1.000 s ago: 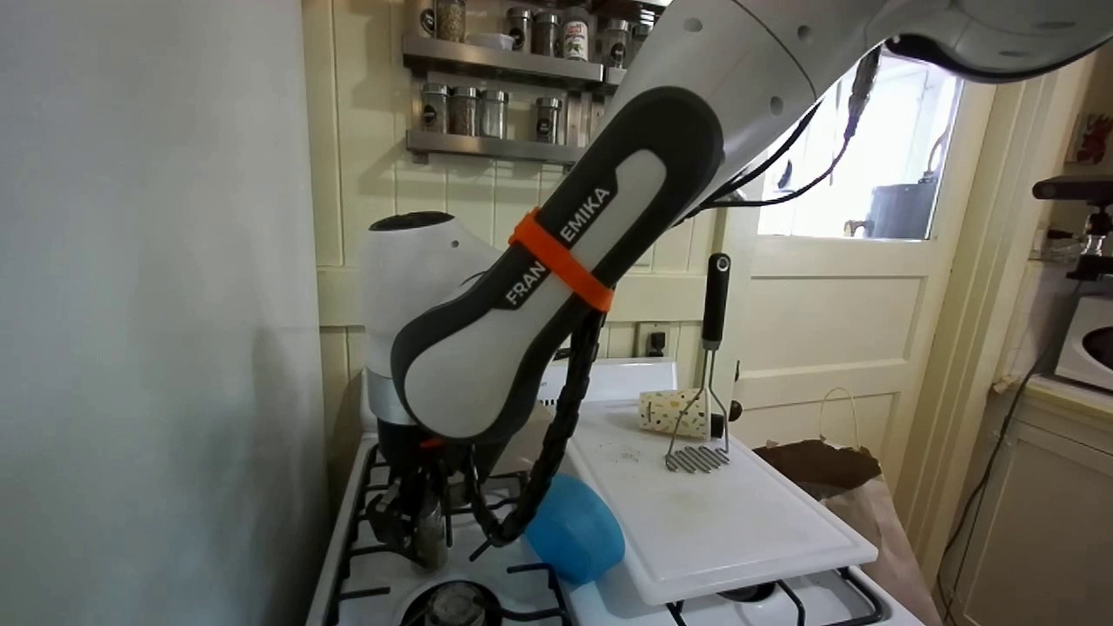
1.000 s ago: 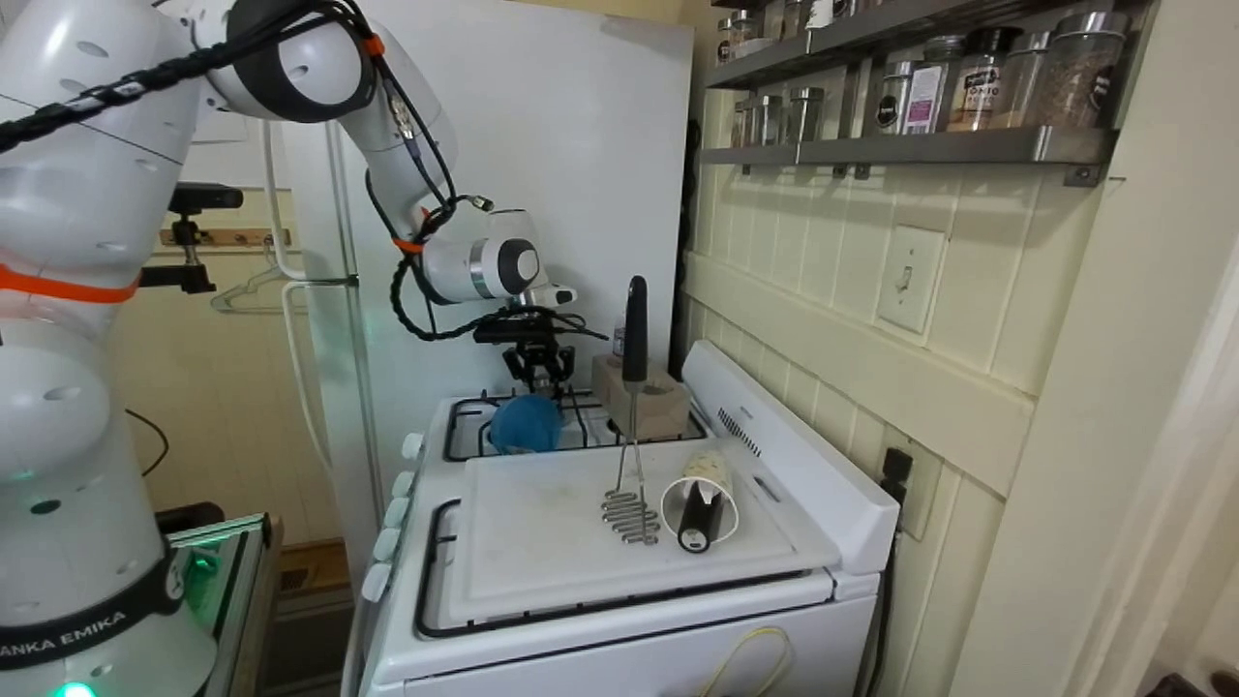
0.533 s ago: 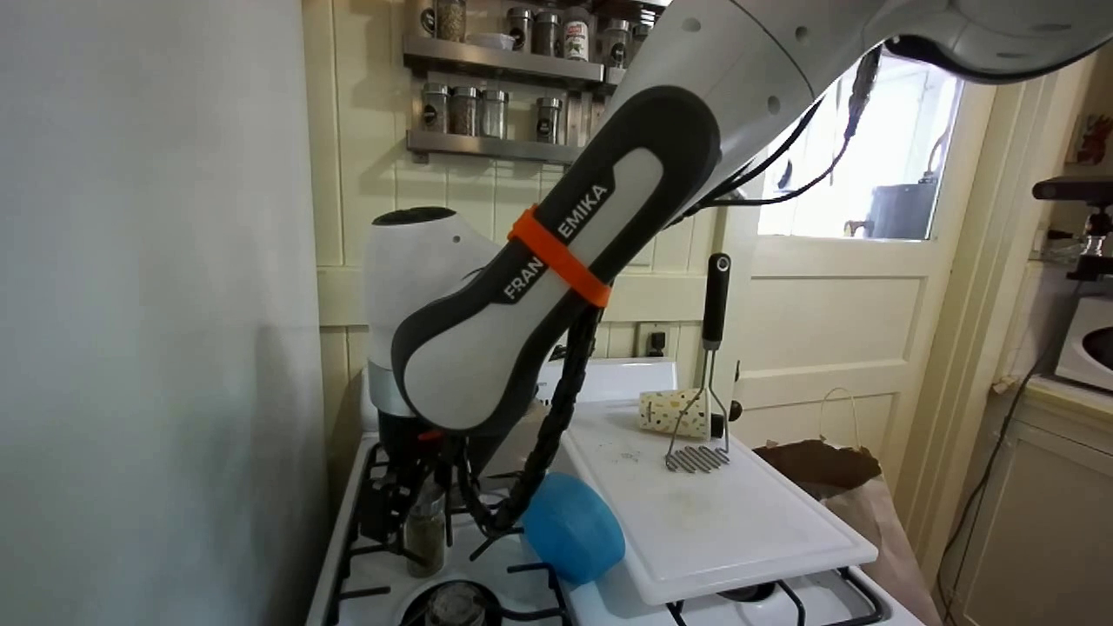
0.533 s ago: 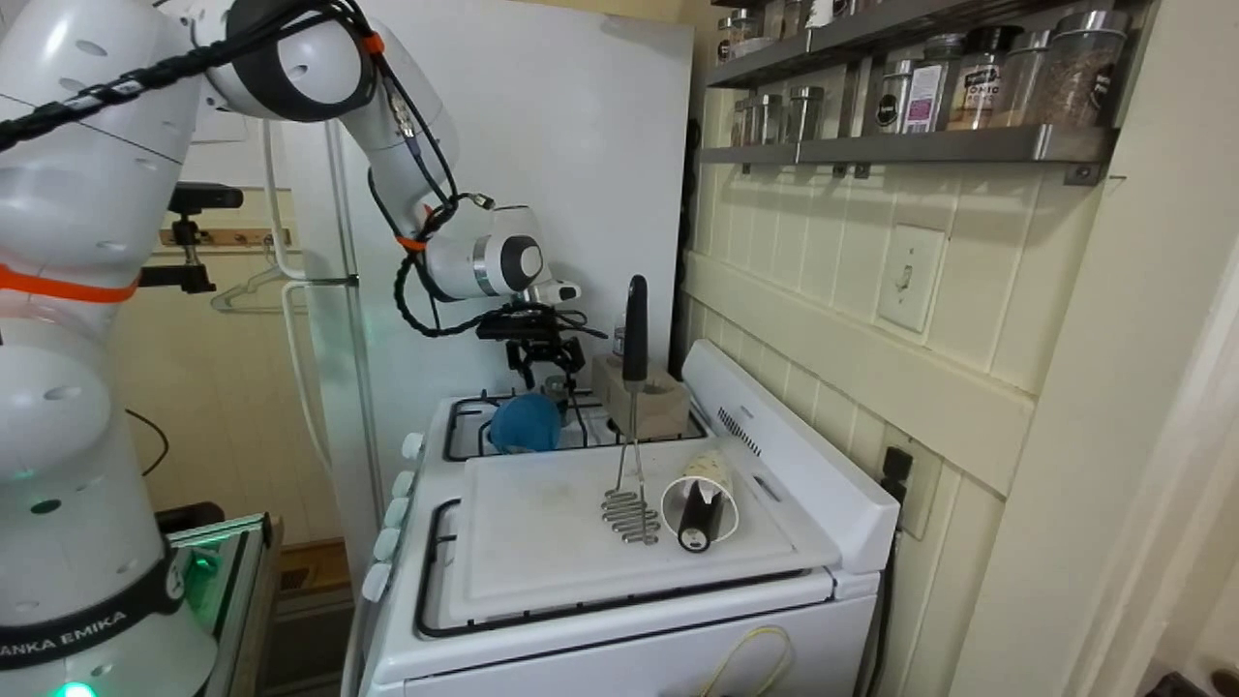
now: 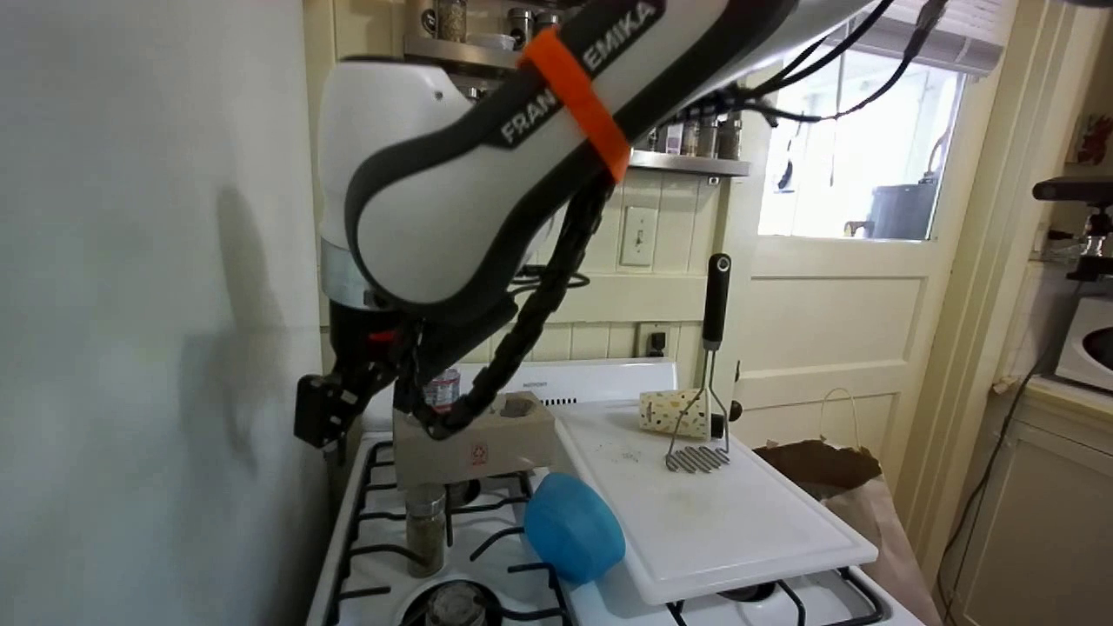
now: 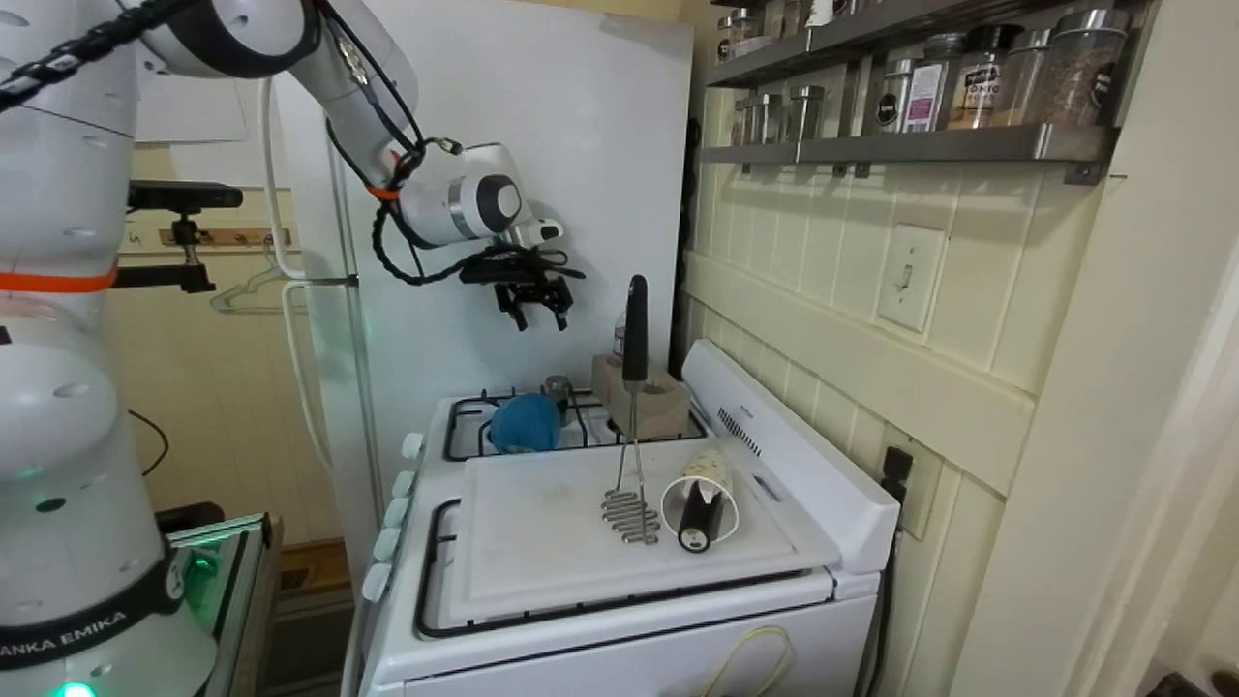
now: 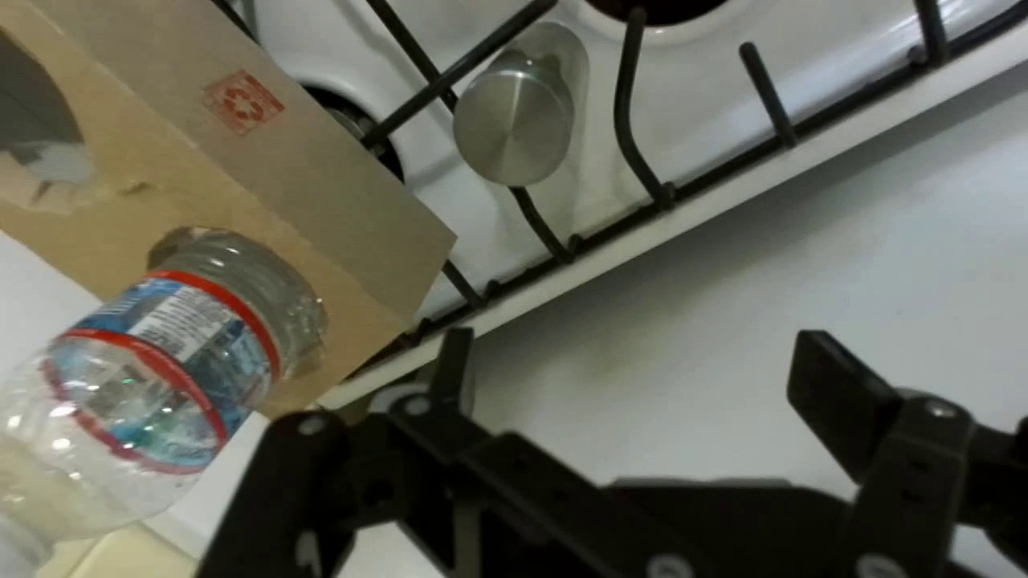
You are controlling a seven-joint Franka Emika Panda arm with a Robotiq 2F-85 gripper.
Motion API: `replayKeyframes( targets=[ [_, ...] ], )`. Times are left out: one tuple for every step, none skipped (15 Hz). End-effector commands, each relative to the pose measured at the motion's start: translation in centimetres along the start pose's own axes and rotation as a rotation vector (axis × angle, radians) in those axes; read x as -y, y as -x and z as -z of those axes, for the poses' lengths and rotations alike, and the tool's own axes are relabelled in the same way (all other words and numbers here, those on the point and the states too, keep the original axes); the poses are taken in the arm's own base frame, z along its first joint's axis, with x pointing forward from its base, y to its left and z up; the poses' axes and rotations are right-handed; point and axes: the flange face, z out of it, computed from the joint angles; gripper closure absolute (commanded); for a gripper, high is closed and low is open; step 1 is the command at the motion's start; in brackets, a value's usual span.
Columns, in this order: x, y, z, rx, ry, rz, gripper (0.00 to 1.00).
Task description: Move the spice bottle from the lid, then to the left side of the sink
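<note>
Stove point(image 6: 658, 651) (spice bottle point(image 5: 425, 529) upright atop) beside panelled wall point(image 6: 1016, 261).

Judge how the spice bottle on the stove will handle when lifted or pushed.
Pushed high, the spice bottle may tip: it stands tall and narrow. Its clear, glass-like walls could prove slippery. Toppled, its round body might roll into a grate bar.

This is a kitchen: a gas stove point(image 6: 600, 668) with black burner grates point(image 5: 387, 549) stands just beside a white refrigerator point(image 6: 600, 145), and in an exterior view lidded jars point(image 6: 978, 85) line metal shelves point(image 6: 968, 146) along the right wall point(image 6: 818, 242).
</note>
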Motion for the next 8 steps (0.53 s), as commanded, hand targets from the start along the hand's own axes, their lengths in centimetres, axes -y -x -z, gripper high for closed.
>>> replayKeyframes(
  targets=[
    [-0.2, 4.1, 5.9, 0.068, 0.106, -0.156, 0.00],
    [-0.4, 5.1, 7.2, 0.079, 0.132, -0.203, 0.00],
    [-0.8, 6.8, 8.9, 0.075, 0.159, -0.255, 0.00],
    [-1.0, 8.1, 10.1, 0.083, 0.186, -0.304, 0.00],
    [-1.0, 9.2, 11.6, 0.076, 0.214, -0.352, 0.00],
    [-1.1, 10.5, 12.9, 0.069, 0.245, -0.398, 0.00],
    [-1.3, 6.8, 10.7, 0.081, 0.178, -0.319, 0.00],
    [-1.4, 8.0, 12.0, 0.074, 0.200, -0.351, 0.00]
  ],
)
